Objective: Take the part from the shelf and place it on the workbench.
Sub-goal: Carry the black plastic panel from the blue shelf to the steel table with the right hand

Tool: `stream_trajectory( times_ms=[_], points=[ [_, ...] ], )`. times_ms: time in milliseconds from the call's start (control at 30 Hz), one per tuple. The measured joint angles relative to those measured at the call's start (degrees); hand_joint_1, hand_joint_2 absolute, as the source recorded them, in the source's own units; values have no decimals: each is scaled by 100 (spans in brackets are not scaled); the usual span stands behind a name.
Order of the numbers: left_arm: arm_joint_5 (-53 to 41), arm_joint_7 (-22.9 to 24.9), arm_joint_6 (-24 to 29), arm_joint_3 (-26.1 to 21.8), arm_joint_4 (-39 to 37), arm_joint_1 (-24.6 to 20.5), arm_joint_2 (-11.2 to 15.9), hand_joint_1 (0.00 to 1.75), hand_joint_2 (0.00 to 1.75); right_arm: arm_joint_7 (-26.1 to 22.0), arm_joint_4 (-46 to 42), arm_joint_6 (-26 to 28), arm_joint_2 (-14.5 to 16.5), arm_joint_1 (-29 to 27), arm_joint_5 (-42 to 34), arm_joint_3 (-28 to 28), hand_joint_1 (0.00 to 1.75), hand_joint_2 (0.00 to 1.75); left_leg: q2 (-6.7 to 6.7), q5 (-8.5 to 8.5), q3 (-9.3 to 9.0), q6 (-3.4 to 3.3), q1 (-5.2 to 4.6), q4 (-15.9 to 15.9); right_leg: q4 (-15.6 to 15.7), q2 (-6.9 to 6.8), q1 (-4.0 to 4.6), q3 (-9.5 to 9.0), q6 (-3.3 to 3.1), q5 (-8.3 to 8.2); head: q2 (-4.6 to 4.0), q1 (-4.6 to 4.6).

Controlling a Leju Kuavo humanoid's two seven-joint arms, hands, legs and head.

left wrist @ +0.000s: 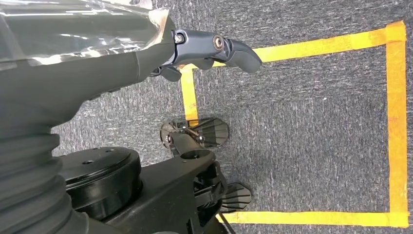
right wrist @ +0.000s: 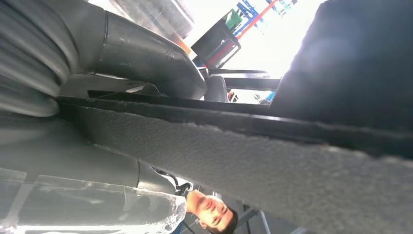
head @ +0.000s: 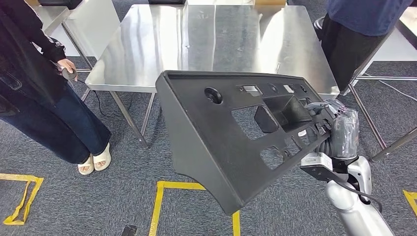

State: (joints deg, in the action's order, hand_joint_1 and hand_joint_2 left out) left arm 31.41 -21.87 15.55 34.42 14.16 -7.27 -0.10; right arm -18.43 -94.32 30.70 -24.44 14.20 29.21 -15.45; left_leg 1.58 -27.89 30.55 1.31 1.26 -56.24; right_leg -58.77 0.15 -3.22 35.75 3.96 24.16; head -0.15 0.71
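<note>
The part is a large black plastic panel [head: 216, 147] with several cut-outs and a recessed pocket. It hangs tilted in the air in front of the steel workbench [head: 206, 39], its far edge close to the bench's front edge. My right hand [head: 339, 129] grips the panel's right edge. In the right wrist view the panel's rough edge [right wrist: 292, 161] runs across, with my right hand [right wrist: 141, 58] clamped over it. My left hand [left wrist: 214, 48] hangs over the carpet, fingers loosely extended, holding nothing.
A person in dark clothes [head: 34, 88] stands at the left with a small device in one hand. Another person [head: 354, 34] stands at the bench's right corner. Yellow tape lines [head: 162, 196] mark the grey carpet. Bench legs [head: 130, 118] stand ahead.
</note>
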Motion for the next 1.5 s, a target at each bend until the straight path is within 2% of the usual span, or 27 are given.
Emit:
stream_trajectory(
  times_ms=[133, 233, 300, 333, 367, 433, 467, 500, 533, 600, 633, 700, 733, 833, 867, 900, 967, 1000, 1033, 1067, 1133, 1167, 1200, 1300, 1367, 1400, 1500],
  points=[
    [-19, 7, 1, 0, 0, -4, 3, 0, 175, 0, -21, 7, 0, -10, 5, 7, 175, 175, -4, -59, 39, -101, -9, -109, 29, 0, -67, -17, 31, -11, 0, 4],
    [-30, 11, 2, 0, 0, -8, 3, 0, 175, 0, -49, 11, -1, -24, 14, 25, 175, 175, -4, -92, 79, -171, -25, -174, 56, 0, -68, -32, 86, -27, 0, 5],
    [-35, 13, 2, 1, 6, -16, -1, 0, 175, 0, -76, 14, -7, -34, 16, 43, 175, 175, -9, -40, 30, -249, -28, -87, 96, -3, -43, -51, 137, -36, 0, 0],
    [-38, 14, 2, 1, 12, -22, -3, 0, 175, 0, -87, 16, -15, -34, 16, 51, 175, 175, -17, 7, -15, -298, -18, -14, 18, -7, -29, -15, 135, 9, 0, -6],
    [-40, 15, 2, 1, 18, -28, -5, 0, 175, 0, -94, 19, -23, -35, 16, 60, 175, 175, -24, 49, -60, -338, -5, 55, -182, -10, -10, 79, 112, 101, 0, -19],
    [-44, 19, 2, 1, 24, -36, -9, 0, 175, 0, -96, 25, -36, -46, 15, 73, 175, 175, -35, 77, -91, -378, -1, 96, -899, -13, 13, 438, 42, 375, 0, -45],
    [-44, 20, 2, 2, 24, -36, -13, 0, 175, 1, -96, 27, -37, -61, 15, 78, 175, 175, -32, 71, -92, -381, -12, 94, -1234, -12, 28, 618, 36, 472, 0, -54],
    [-44, 22, 0, 2, 24, -36, -18, 0, 175, 1, -95, 27, -38, -78, 15, 80, 175, 175, -26, 61, -97, -381, -21, 92, -1403, -13, 37, 722, 51, 496, 0, -56],
    [-44, 23, -2, 2, 24, -36, -22, 0, 175, 2, -95, 28, -38, -89, 15, 82, 175, 175, -17, 43, -106, -375, -24, 86, -1352, -13, 42, 714, 87, 430, 0, -56],
    [-45, 23, -5, 2, 24, -36, -27, 0, 175, 3, -95, 32, -41, -99, 12, 94, 175, 175, 9, -25, -137, -330, -13, 51, -641, -15, 33, 380, 188, 122, 0, -58],
    [-48, 23, -6, 2, 24, -39, -24, 0, 175, 4, -95, 34, -43, -97, 8, 101, 175, 175, 21, -75, -140, -290, -18, 19, -288, -10, 42, 184, 205, 14, 0, -65],
    [-60, 25, -3, 2, 24, -43, -18, 0, 175, 6, -100, 50, -53, -105, -3, 121, 175, 175, 35, -163, -137, -221, -37, -35, 63, 1, 64, -18, 129, -32, 0, -64],
    [-65, 27, 1, 1, 24, -46, -15, 0, 175, 8, -103, 58, -58, -110, -7, 127, 175, 175, 39, -189, -138, -198, -42, -36, 44, 7, 87, -27, 59, 7, 0, -61],
    [-74, 27, 11, 0, 28, -61, -13, 0, 175, 11, -114, 70, -78, -110, -11, 139, 175, 175, -7, -288, -119, -138, -4, -144, 31, 7, 71, -78, -107, 85, 0, -42],
    [-77, 26, 12, 0, 30, -68, -13, 0, 175, 9, -119, 72, -84, -106, -11, 143, 175, 175, -43, -376, -14, -119, 2, -361, 34, 2, 62, -121, -159, 114, 0, -36],
    [-79, 25, 13, 1, 31, -70, -13, 0, 175, 7, -121, 73, -89, -105, -10, 144, 175, 175, -80, -493, 180, -110, 3, -713, 36, -6, 65, -164, -208, 144, 0, -32],
    [-83, 25, 13, 1, 31, -63, -15, 0, 175, 3, -124, 75, -91, -114, -10, 141, 175, 175, -112, -713, 737, -105, 2, -1558, 36, -20, 92, -240, -269, 216, 0, -30],
    [-84, 25, 13, 1, 31, -55, -15, 0, 175, 2, -124, 76, -91, -124, -12, 138, 175, 175, -114, -706, 972, -115, 2, -1819, 36, -23, 107, -282, -280, 255, 0, -30],
    [-87, 25, 13, 1, 31, -48, -15, 0, 175, 2, -124, 78, -92, -134, -14, 138, 175, 175, -115, -579, 1102, -137, -1, -1857, 36, -22, 120, -332, -279, 297, 0, -29],
    [-92, 25, 13, 0, 31, -45, -13, 0, 175, 2, -124, 79, -93, -141, -16, 138, 175, 175, -115, -337, 1105, -173, -7, -1654, 37, -21, 130, -393, -272, 342, 0, -30],
    [-105, 25, 13, 0, 30, -46, 0, 0, 175, 2, -125, 83, -95, -149, -19, 139, 175, 175, -129, 201, 868, -274, -45, -883, 45, -18, 142, -513, -244, 437, 0, -32],
    [-112, 25, 13, 0, 30, -49, 9, 0, 175, 2, -126, 87, -97, -152, -19, 139, 175, 175, -142, 343, 730, -318, -75, -558, 54, -16, 158, -560, -215, 481, 0, -35],
    [-119, 26, 13, 0, 30, -52, 17, 0, 175, 2, -128, 91, -100, -156, -20, 139, 175, 175, -154, 390, 639, -351, -106, -363, 73, -16, 163, -590, -181, 513, 0, -37],
    [-136, 28, 12, 1, 31, -57, 17, 0, 175, 2, -140, 105, -110, -176, -18, 142, 175, 175, -144, 329, 518, -404, -148, -205, 67, -25, 172, -649, -59, 516, 0, -36],
    [-142, 29, 14, 0, 32, -62, 15, 0, 175, 2, -149, 111, -116, -175, -16, 144, 175, 175, -118, 304, 391, -449, -143, -129, -176, -27, 168, -546, -27, 553, 0, -45],
    [-146, 30, 14, -1, 33, -66, 15, 0, 175, 2, -151, 116, -117, -171, -15, 144, 175, 175, -108, 287, 335, -474, -139, -103, -447, -26, 160, -383, -33, 618, 0, -48],
    [-172, 45, 5, 0, 33, -70, 2, 0, 175, 5, -154, 128, -114, -207, -13, 144, 175, 175, -77, 184, 229, -525, -154, -99, -1360, -19, 171, 310, -64, 877, 0, -49]
  ],
)
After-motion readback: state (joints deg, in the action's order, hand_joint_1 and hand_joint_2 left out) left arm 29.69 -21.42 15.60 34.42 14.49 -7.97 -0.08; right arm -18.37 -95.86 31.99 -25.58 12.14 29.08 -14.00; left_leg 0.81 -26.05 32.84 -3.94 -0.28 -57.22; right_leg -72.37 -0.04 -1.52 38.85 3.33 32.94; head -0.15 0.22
